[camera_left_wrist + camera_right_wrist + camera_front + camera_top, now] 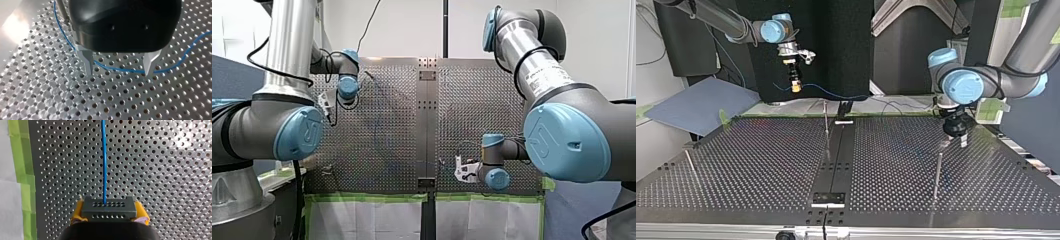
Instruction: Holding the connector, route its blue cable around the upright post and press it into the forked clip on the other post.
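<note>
My right gripper (109, 213) is clamped on the dark connector (109, 207), with a yellow pad (78, 210) pressed against each of its sides. The blue cable (103, 162) leaves the connector's front face and runs straight ahead of the gripper, above the perforated table (162, 170). A strip of green tape (23, 170) edges the table off to one side of the pads.

In the top view this gripper hangs high above the table's far edge. The cable sags away from it toward my left arm's side.

My left gripper (119, 71) has its two metal fingers (86, 58) spread wide apart, gripping nothing, their tips close over the table. The cable lies on the holes just behind the fingertips, crossing the gap between them in a shallow curve. Beyond one finger it bends up past a thin upright post (61, 11); beyond the other it wanders off across the plate.

In the top view another slim post (938, 172) stands just below and nearer than my left gripper, and a further one (826, 125) stands between the two grippers. I cannot tell which carries the forked clip.
</note>
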Robot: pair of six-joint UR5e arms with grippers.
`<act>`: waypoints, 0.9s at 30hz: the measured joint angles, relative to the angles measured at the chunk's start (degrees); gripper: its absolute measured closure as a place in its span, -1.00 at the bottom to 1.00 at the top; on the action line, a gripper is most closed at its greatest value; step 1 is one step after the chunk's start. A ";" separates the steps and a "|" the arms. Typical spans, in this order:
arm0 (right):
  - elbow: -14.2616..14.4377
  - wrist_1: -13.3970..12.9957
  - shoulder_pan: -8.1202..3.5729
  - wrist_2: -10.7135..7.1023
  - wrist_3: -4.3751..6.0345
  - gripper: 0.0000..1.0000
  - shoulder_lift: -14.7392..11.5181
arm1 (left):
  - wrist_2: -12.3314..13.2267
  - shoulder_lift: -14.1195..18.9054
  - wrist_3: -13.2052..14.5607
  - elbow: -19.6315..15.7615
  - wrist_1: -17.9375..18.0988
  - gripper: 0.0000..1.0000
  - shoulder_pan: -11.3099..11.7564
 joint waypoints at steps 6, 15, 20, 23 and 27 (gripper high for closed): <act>0.01 -0.30 0.00 0.00 0.46 1.00 0.00 | -0.45 3.11 3.12 -0.08 -3.10 -0.97 0.69; 0.02 -0.40 0.00 -0.08 0.99 1.00 -0.01 | 2.54 7.61 7.61 3.98 -7.57 -0.97 0.93; 0.01 -0.36 0.00 -0.09 1.14 1.00 -0.01 | 4.08 10.08 10.09 6.33 -10.06 -0.97 0.88; -0.01 -0.42 0.00 -0.09 1.26 1.00 -0.01 | 4.87 11.53 11.53 7.77 -11.49 -0.97 0.67; -0.02 -0.43 -0.02 -0.09 1.34 1.00 -0.02 | 6.25 13.34 13.34 9.56 -13.29 -0.97 0.43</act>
